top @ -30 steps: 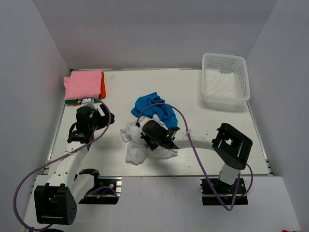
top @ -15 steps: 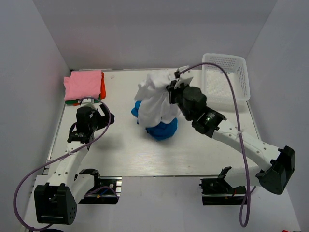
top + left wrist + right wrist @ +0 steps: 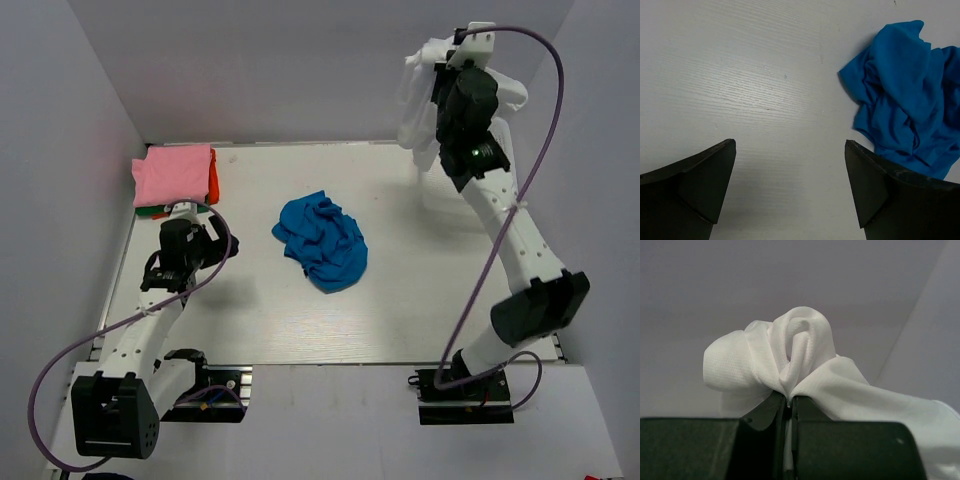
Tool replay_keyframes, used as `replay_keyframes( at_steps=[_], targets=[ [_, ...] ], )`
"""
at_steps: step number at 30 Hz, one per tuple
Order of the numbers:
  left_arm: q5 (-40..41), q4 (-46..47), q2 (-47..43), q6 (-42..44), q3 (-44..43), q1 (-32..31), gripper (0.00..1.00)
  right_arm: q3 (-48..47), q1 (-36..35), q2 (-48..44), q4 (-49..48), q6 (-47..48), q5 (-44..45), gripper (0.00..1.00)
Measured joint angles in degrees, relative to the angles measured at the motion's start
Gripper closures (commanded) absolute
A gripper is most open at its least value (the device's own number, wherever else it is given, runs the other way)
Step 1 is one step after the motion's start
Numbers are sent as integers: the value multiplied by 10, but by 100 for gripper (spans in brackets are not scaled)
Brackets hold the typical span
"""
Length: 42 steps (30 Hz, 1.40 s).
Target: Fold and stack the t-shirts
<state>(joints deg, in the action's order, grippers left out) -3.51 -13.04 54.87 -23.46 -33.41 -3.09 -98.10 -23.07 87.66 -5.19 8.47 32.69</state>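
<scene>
My right gripper (image 3: 447,72) is shut on a white t-shirt (image 3: 413,108) and holds it high in the air at the back right. The cloth hangs bunched around the wrist. In the right wrist view the shut gripper (image 3: 788,399) pinches a fold of the white shirt (image 3: 790,347). A crumpled bright blue t-shirt (image 3: 322,243) lies mid-table and also shows in the left wrist view (image 3: 905,105). My left gripper (image 3: 210,243) is open and empty, low over bare table left of the blue shirt (image 3: 790,145). A folded pink t-shirt (image 3: 173,173) tops a stack at the back left.
Under the pink shirt, an orange-red edge (image 3: 213,181) and a green edge (image 3: 150,211) show in the stack. The raised right arm and white cloth cover the back right corner. Grey walls close in the table (image 3: 250,300) on three sides.
My right arm has lifted the white shirt off the blue one, from mid-table up and to the back right. The blue shirt now lies uncovered. The left arm has not moved.
</scene>
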Motion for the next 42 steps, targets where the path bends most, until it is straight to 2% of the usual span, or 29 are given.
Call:
replay_keyframes(
  at_steps=[4, 12, 13, 14, 16, 19, 24, 29, 34, 36, 42],
  targets=[
    [-8, -1, 20, 3, -2, 0, 0, -59, 97, 99, 39, -24, -50, 100],
    [-45, 2, 58, 30, -4, 0, 0, -64, 237, 259, 127, -115, -143, 100],
    [-51, 2, 62, 33, -4, 0, 0, -65, 247, 273, 134, -125, -149, 93],
    [-59, 2, 66, 36, -4, 0, 0, -65, 260, 285, 142, -133, -153, 79],
    [-76, 3, 73, 42, -4, -1, 0, -70, 276, 306, 161, -149, -157, 10],
    [-112, 12, 95, 48, -13, -4, 0, -87, 287, 328, 181, -155, -168, 10],
    [-176, 36, 165, 48, -47, -26, 0, -88, 275, 312, 206, -155, -194, 10],
    [-197, 66, 225, 39, -77, -86, 0, 25, 245, 169, 197, -153, -282, 10],
    [-184, 83, 322, 37, -140, -148, 15, 149, 168, -2, 124, -189, -370, 10],
    [-168, 85, 346, 34, -145, -168, 18, 199, 133, -42, 93, -205, -396, 10],
    [-91, 64, 390, 24, -147, -215, 36, 308, 18, -48, 84, -235, -393, 10]
  ],
)
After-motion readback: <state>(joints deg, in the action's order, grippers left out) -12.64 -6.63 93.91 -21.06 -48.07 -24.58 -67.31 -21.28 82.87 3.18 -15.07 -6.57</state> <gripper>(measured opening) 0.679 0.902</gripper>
